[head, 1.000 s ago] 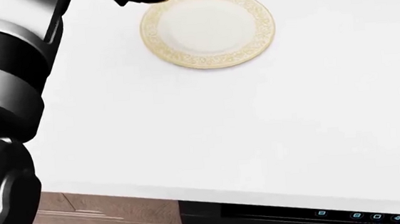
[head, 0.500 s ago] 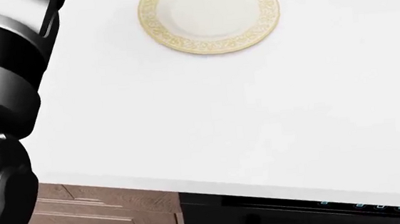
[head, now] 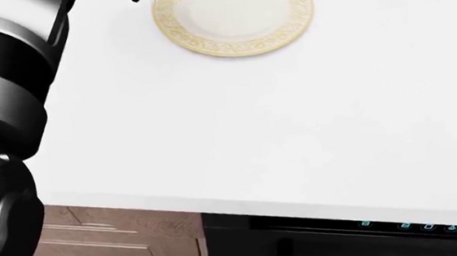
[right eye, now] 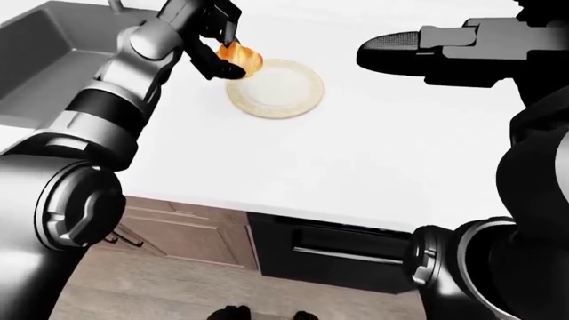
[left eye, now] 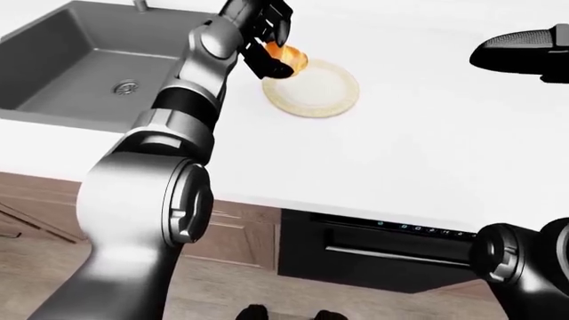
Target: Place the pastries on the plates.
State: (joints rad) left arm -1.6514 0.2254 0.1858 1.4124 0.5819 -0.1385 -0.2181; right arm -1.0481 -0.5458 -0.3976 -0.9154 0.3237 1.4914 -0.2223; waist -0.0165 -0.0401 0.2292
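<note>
The dark fingers (left eye: 274, 40) of the left hand (left eye: 267, 37) are curled round an orange-glazed pastry (left eye: 286, 56), pinching it from above and from the sink side, and the pastry hangs over the upper-left rim of the gold-patterned plate (left eye: 313, 90) rather than over its middle; whether it already touches the rim is hard to tell from the eye views, since the fingers cover its underside. Over the last second the head view has shifted: the plate (head: 236, 17) sits higher in the picture and is now cut by the top edge, while the counter's near edge and the oven panel below it have moved too, so the camera has moved, not the plate. The hand and pastry have kept their place at the plate's upper-left rim through that shift. For the task this probably means the carry is nearly over and the release is next, once the pastry is brought further in over the plate's well. The plate lies on the white counter (left eye: 427, 147), well in from its near edge and beside the grey sink (left eye: 80, 67). The right hand (right eye: 445, 50) is out of view, with only parts of the right arm showing at the right.
</note>
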